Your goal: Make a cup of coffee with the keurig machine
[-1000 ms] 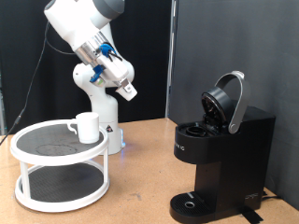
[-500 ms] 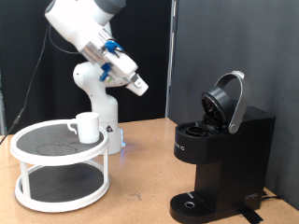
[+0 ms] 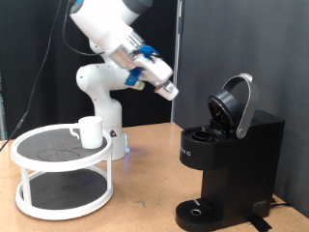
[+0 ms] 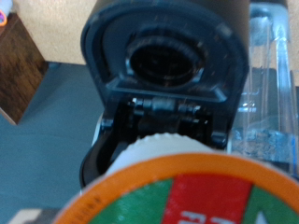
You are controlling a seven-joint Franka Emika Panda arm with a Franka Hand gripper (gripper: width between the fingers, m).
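Gripper (image 3: 170, 92) aloft beside keurig machine (image 3: 232, 155), lid raised; closed on coffee pod (image 4: 187, 191), judging by wrist view. Light, thin-walled pod: best pinched gently at rim. Fragile ceramic cup (image 3: 90, 131) on white rack (image 3: 60, 193), untouched

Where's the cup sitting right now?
The cup stands on the top tier of the white two-tier stand at the exterior view's left, beside the robot base, far from the keurig machine.
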